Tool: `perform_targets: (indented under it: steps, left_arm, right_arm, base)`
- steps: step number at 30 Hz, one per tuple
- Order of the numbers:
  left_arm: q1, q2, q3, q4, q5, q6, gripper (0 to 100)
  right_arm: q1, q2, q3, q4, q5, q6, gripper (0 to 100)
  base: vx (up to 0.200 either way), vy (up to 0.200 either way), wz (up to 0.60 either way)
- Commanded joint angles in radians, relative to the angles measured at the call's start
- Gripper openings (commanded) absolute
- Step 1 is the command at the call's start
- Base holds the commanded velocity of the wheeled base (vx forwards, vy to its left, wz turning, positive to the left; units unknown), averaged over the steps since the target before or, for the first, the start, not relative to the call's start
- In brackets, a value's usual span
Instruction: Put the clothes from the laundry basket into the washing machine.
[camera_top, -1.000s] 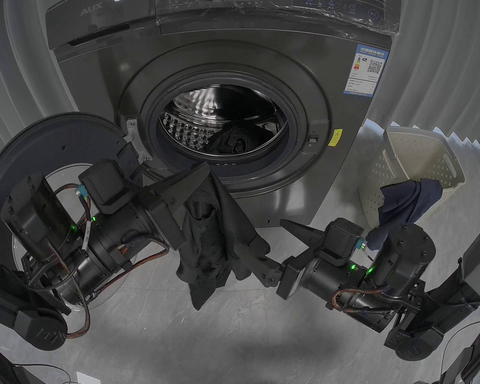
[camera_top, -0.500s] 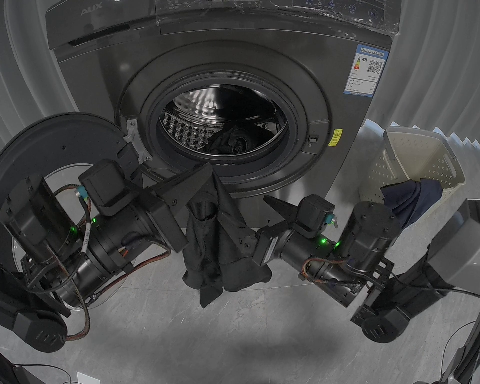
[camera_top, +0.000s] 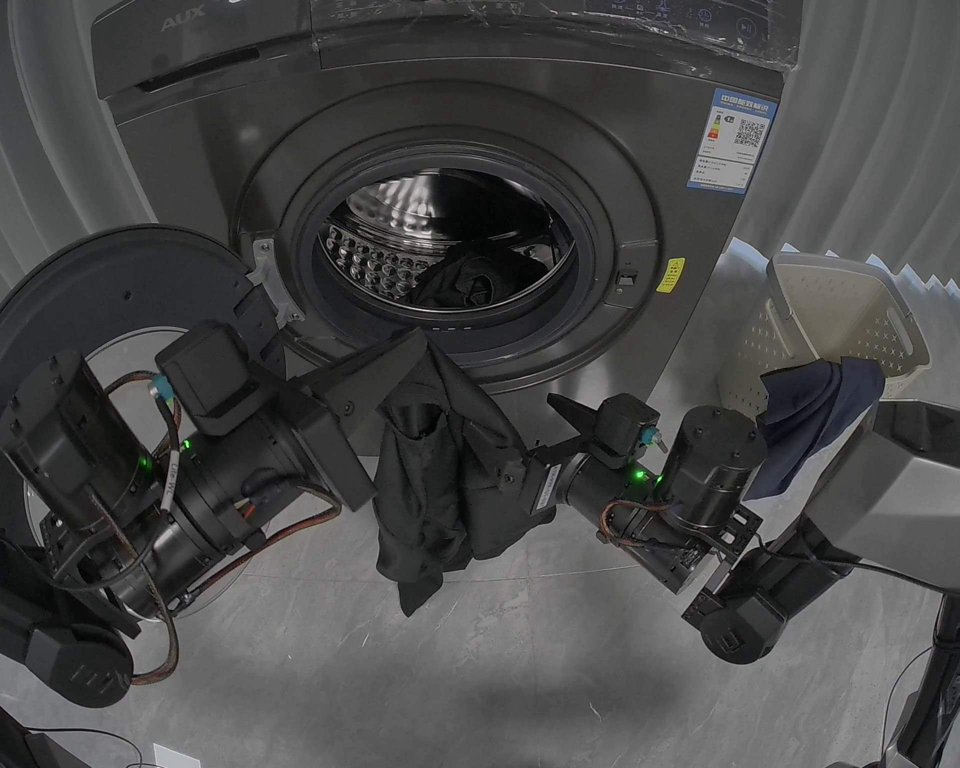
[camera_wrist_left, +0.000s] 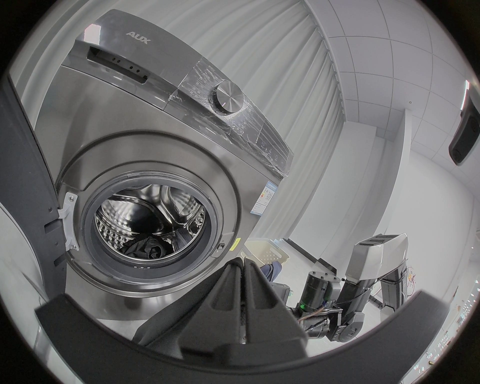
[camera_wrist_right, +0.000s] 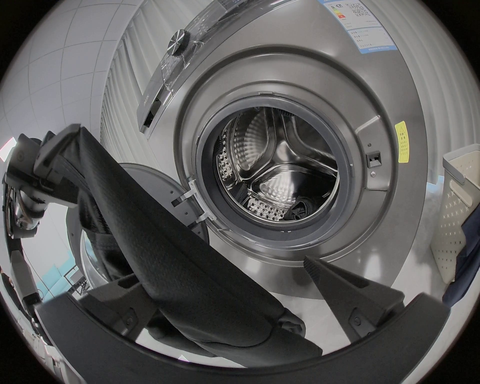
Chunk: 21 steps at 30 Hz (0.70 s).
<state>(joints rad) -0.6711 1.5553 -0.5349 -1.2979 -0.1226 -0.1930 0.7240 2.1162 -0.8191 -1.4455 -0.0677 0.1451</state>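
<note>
Head view: black garment (camera_top: 440, 480), limp and light I judge, hangs below my left gripper (camera_top: 412, 348), pinched shut on its top edge; right gripper (camera_top: 535, 440) gapes wide around its right edge, gripping nothing, and a bunched fold looks the best hold.

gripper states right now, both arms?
Left gripper: closed on the black garment.
Right gripper: open; the garment lies across one finger, not clamped.

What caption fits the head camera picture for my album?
Left gripper holds a black garment before the open washing machine; the open right gripper touches the garment.
</note>
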Motion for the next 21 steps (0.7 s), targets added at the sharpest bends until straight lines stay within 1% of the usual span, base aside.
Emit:
perform_targets:
  steps: [1, 3, 4, 6, 10, 16, 19, 21]
  left_arm:
    - [-0.005, -0.001, 0.01, 0.0, 0.0, 0.0, 0]
    - [-0.008, 0.0, 0.021, 0.0, -0.002, 0.0, 0]
    - [-0.008, 0.002, 0.026, 0.0, -0.003, 0.0, 0]
    - [-0.008, 0.006, 0.035, -0.001, -0.008, 0.0, 0]
    - [-0.005, 0.023, 0.041, -0.004, -0.011, -0.002, 0]
    - [0.004, 0.068, 0.027, -0.017, -0.009, -0.005, 0]
    - [0.004, 0.083, 0.029, -0.018, -0.009, -0.003, 0]
    - [0.004, 0.111, 0.026, -0.017, -0.012, -0.005, 0]
  right_arm:
    - [-0.002, 0.03, -0.041, -0.007, 0.0, -0.001, 100]
    - [-0.006, 0.038, -0.061, -0.015, -0.001, 0.001, 100]
    - [-0.008, 0.038, -0.066, -0.018, -0.001, 0.001, 0]
    - [-0.008, 0.031, -0.069, -0.021, 0.003, 0.001, 0]
    - [0.002, -0.015, -0.04, -0.022, 0.026, 0.001, 0]
    - [0.009, -0.12, 0.037, -0.026, 0.031, 0.001, 0]
    - [0.011, -0.163, 0.057, -0.024, 0.031, 0.001, 0]
    - [0.031, -0.234, 0.087, -0.015, 0.031, 0.002, 0]
  base:
    - [0.0, 0.0, 0.0]
    - [0.0, 0.0, 0.0]
    - [0.0, 0.0, 0.0]
    - [0.0, 0.0, 0.0]
    - [0.0, 0.0, 0.0]
    - [0.0, 0.0, 0.0]
    - [0.0, 0.0, 0.0]
    - [0.0, 0.0, 0.0]
